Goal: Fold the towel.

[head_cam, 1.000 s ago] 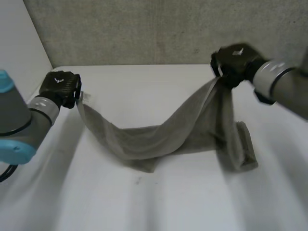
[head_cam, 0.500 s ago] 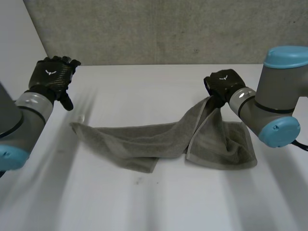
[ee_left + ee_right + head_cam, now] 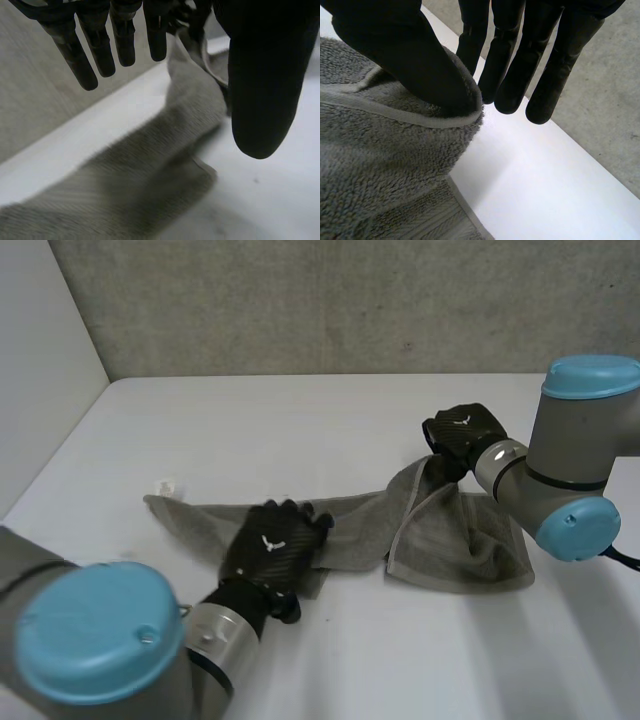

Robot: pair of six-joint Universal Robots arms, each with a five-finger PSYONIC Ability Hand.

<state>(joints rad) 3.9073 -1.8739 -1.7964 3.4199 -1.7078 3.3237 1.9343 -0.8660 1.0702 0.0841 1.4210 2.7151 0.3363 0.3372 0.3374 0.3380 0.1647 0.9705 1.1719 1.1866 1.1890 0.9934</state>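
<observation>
A grey towel (image 3: 350, 525) lies rumpled across the white table (image 3: 300, 430), stretched out as a long strip to the left and bunched in layers at the right. My left hand (image 3: 272, 550) hovers over the strip's middle, near its front edge. In the left wrist view its fingers (image 3: 125, 40) are straight and spread, the thumb stands apart, and the towel (image 3: 150, 190) lies below them unheld. My right hand (image 3: 462, 432) is at the towel's far right corner. In the right wrist view its thumb (image 3: 410, 60) pinches the hemmed edge of the towel (image 3: 380, 165) against the fingers.
A small white scrap (image 3: 165, 485) lies on the table just beyond the towel's left end. A grey wall (image 3: 350, 300) runs along the table's far edge, and a white wall (image 3: 40, 370) stands at the left. Bare table lies in front of the towel.
My left hand let go of the towel's left end and swung from the far left to above the towel's middle. The towel dropped at its left end. My right hand lowered, still pinching its corner.
</observation>
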